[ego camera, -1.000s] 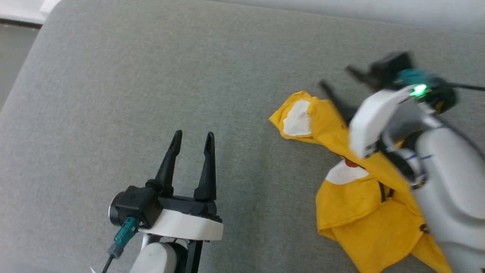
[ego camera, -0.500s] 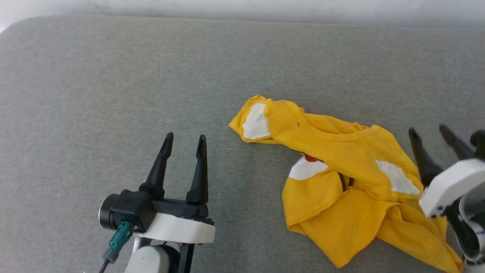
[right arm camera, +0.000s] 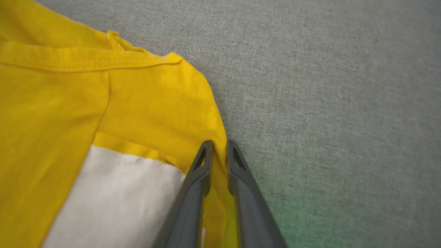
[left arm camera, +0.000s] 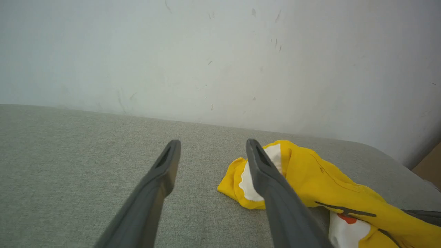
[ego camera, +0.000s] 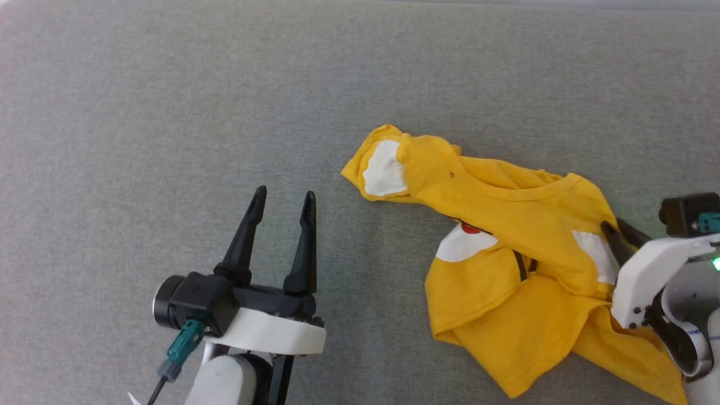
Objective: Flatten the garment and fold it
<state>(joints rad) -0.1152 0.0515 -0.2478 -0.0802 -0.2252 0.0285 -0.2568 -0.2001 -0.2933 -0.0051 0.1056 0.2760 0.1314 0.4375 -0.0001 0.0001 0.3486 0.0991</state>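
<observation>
- Spreading underneath as a grey fabric surface.
- Lying crumpled right of centre as the garment.
- Hanging near left as the left gripper, with fingers wide, clear of the cloth.
- Pinching the garment's right edge as the right gripper, with fingers narrow on yellow cloth.

left tool: two long, tapering black plastic fingers with slotted tips, set in a black block.
left wrist cover: smooth white moulded shell above a pale grey rounded forearm.
camera barrel: black cylinder with a silvery rim.
teal plug: ribbed connector trailing a thin black cable.
right tool: two dark grey slotted fingers.
right wrist cover: white shell with small dark screw holes, green light beside it.
</observation>
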